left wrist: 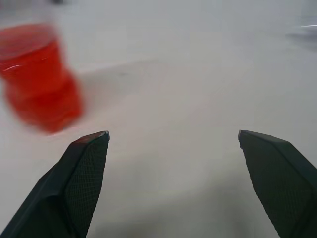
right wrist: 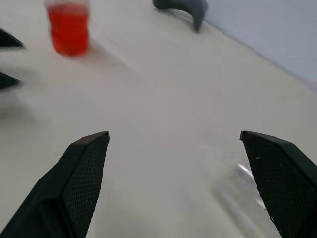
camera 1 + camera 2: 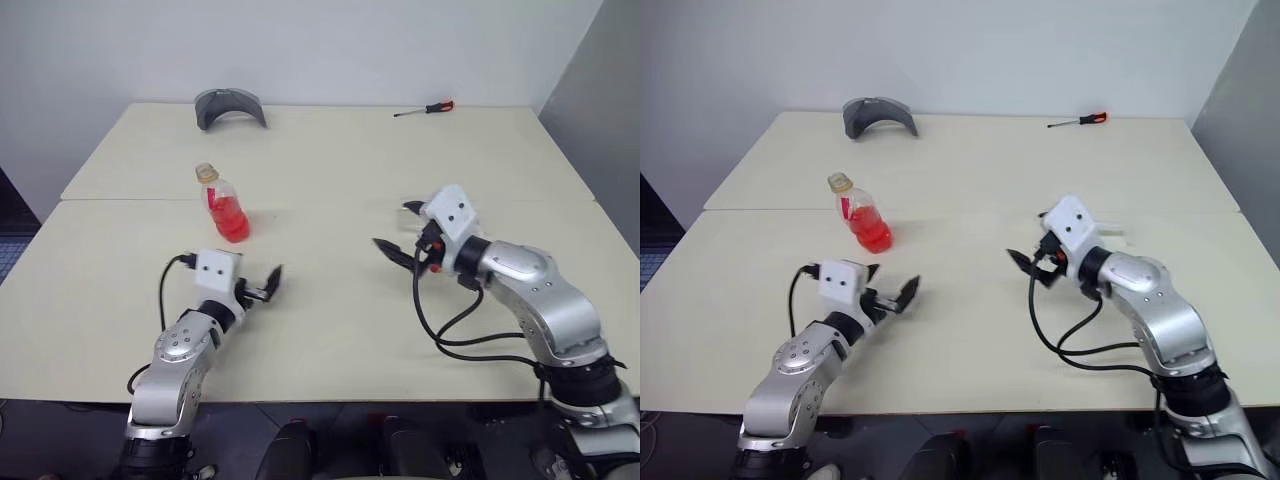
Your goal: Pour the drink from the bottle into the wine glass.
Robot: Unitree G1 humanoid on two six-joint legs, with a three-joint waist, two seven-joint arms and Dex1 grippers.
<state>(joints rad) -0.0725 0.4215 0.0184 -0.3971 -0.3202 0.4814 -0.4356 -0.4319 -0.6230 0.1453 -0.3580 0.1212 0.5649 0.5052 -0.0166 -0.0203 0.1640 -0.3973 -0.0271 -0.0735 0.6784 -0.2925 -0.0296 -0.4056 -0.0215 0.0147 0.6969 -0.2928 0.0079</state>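
my left claw [image 3: 268, 284] released, empty, near the bottle [image 3: 225, 205] | my right claw [image 3: 398, 232] released, empty | bottle upright on table [image 3: 330, 160], left of centre

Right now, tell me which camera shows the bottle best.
The left eye view: the bottle stands whole on the table, cap to base, red drink inside. The right eye view shows it much the same. The left wrist view catches just its blurred red lower body; the right wrist view shows it small, its top cut off.
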